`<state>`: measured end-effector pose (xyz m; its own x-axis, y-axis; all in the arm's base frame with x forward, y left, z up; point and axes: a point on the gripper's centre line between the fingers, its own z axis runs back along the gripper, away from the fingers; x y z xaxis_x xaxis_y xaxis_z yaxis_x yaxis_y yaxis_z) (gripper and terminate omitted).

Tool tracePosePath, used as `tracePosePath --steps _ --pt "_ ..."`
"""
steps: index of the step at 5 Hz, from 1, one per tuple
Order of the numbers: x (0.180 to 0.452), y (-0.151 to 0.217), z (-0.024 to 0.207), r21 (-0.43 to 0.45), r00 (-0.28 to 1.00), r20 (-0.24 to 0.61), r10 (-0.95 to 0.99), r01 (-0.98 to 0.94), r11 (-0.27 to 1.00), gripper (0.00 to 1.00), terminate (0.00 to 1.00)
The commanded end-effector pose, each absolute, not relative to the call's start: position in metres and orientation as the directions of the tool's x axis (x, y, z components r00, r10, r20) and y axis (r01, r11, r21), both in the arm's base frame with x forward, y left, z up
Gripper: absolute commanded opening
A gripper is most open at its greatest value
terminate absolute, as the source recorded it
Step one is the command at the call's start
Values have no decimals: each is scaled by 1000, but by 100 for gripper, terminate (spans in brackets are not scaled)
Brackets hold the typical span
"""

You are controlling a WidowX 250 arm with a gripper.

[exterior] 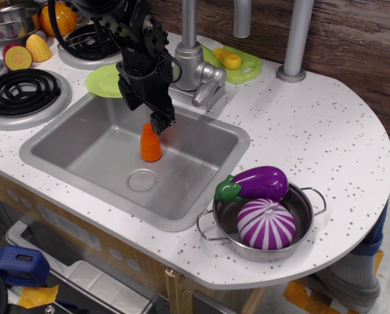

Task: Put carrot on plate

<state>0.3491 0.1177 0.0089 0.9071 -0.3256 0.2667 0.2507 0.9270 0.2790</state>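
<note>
I see the carrot standing up in the sink, fat end down, near the round drain. My hand is right on top of its pointy end. The black fingers look open, spread apart above the tip. The arm comes down from the top of the picture. The plate lies flat on the white counter, just behind the sink, and part of it is hidden by my arm. The silver tap stands next to it. To the left there are two black burners. At the front right a small pot holds a purple striped toy, and a purple eggplant rests on its rim
</note>
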Motion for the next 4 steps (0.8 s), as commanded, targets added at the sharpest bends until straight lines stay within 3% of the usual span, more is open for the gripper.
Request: tracePosePath --steps 1,4 --pt "349 118 9 279 907 267 -326 251 927 100 0" --pt "356 125 -17 285 885 337 -321 229 931 100 0"
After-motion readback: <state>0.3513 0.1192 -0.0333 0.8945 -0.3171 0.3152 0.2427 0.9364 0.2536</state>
